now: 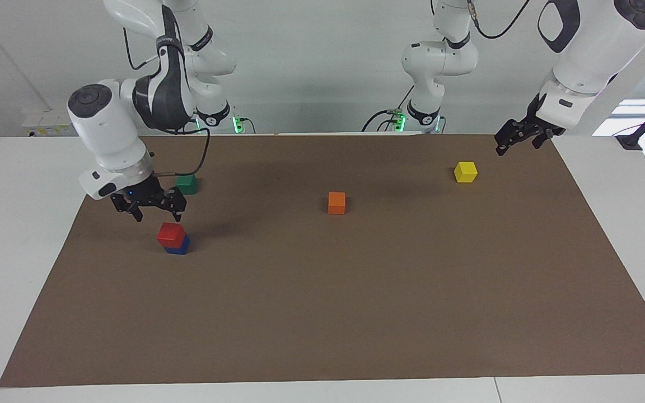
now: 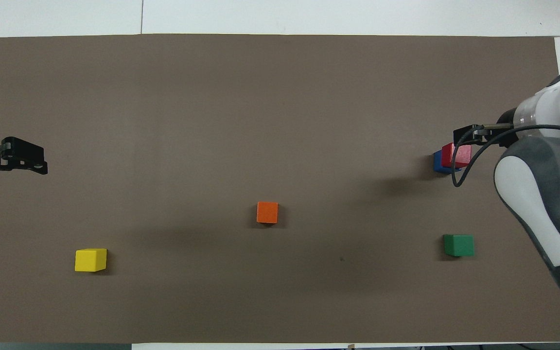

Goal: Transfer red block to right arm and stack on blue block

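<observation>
Sitting squarely on the blue block (image 1: 177, 247), the red block (image 1: 171, 234) looks light, rigid and matte; two opposite flat faces would take hold best. Right gripper (image 1: 152, 208) hangs above it, jaws released and empty; left gripper (image 1: 519, 136), jaws spread, waits near the yellow cube (image 1: 465, 171).

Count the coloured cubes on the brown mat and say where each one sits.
5. The red cube sits on the blue cube; the green cube is nearer the robots; the orange cube is mid-mat; the yellow cube is toward the left arm's end.
</observation>
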